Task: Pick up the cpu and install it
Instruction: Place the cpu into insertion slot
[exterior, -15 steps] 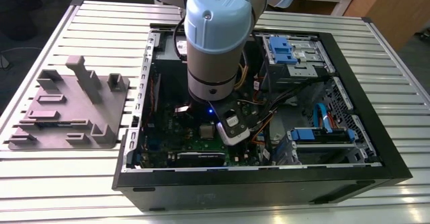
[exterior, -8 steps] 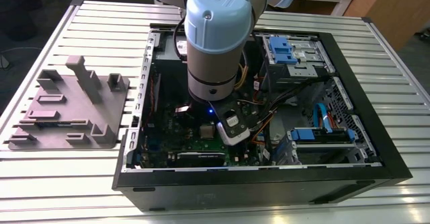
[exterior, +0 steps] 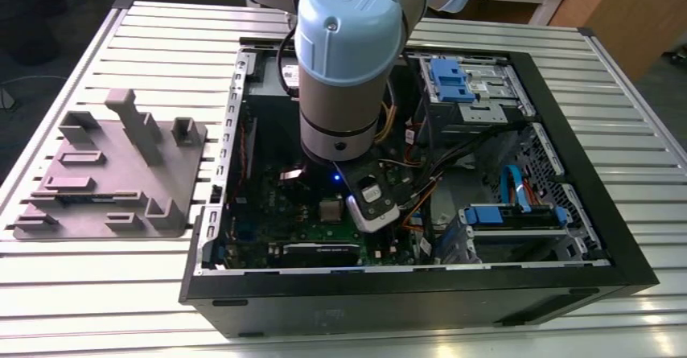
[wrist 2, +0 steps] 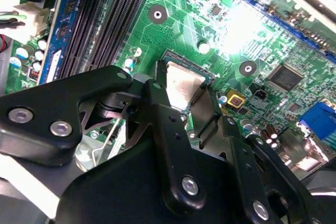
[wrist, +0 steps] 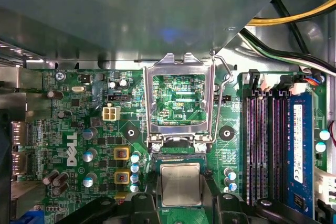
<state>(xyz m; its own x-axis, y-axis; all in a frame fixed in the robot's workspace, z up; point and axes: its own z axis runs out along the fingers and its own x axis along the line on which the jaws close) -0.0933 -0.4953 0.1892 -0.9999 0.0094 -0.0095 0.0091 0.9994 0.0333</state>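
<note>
One cpu (wrist: 180, 183) in tight grip of end effector (wrist 2: 182, 92), at open socket (wrist: 178, 157) of green mobo (wrist: 79, 129), in PC case (exterior: 429, 294).

1. Exterior view: set high and well back, it looks down at a slant on the open case (exterior: 408, 302) on the table (exterior: 108, 294). The arm (exterior: 343, 76) stands mid-picture, hiding part of the board (exterior: 322, 241).
2. First wrist view: close above the board (wrist: 79, 129), it faces almost straight down, taking in the cpu (wrist: 180, 183) and slots (wrist: 265, 145).
3. Second wrist view: closer still and tilted, it peers past the gripper (wrist 2: 184, 92) onto the cpu (wrist 2: 181, 77), board (wrist 2: 210, 24) and slots (wrist 2: 105, 19).
4. Both wrist views share the cpu and slots from opposite sides. All three views share the board.
</note>
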